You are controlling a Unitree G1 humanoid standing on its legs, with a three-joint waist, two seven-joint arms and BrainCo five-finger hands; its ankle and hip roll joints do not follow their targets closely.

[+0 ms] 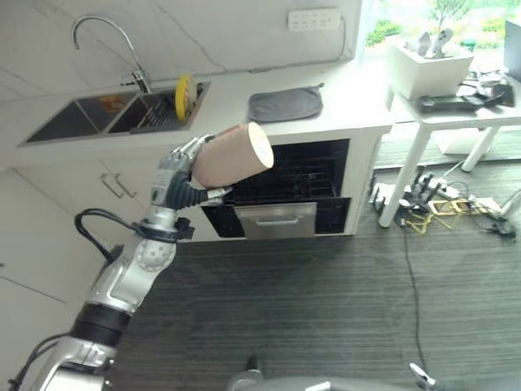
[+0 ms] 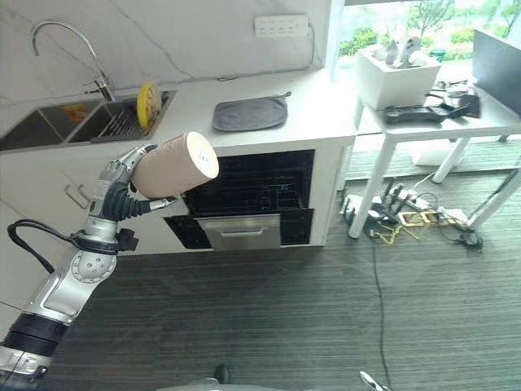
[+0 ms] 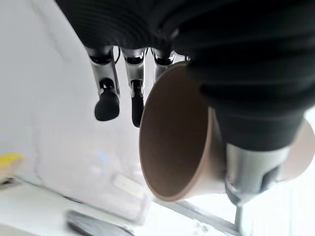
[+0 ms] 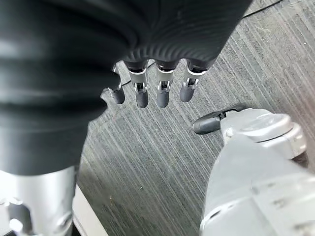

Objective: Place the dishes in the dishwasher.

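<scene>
- One tan, smooth-sided cup [image 1: 232,155] lies on its side in the robot's left hand [image 1: 175,175], held in the air in front of the white counter [image 1: 350,106].
- In the left wrist view the fingers [image 3: 107,101] reach past the cup's rim and the thumb presses its wall, so the hand is wrapped around the cup, carrying it sideways, probably to suit a rack slot.
- Its flat base points toward the open black dishwasher [image 1: 305,183], whose dark wire rack shows under the counter; the cup is outside the machine, near its upper left corner.
- A steel drawer front [image 1: 275,220] sits just below the dishwasher opening.
- The double sink [image 1: 89,114] with a curved chrome tap [image 1: 106,41] is on the counter to the left; a round yellow plate [image 1: 185,96] stands on edge in its rack, likely waiting its turn.
- A grey cloth mat [image 1: 285,104] lies flat on the counter above the dishwasher.
- The right hand [image 4: 152,88] hangs idle over the dark striped floor [image 4: 162,162], fingers relaxed and holding nothing.
</scene>
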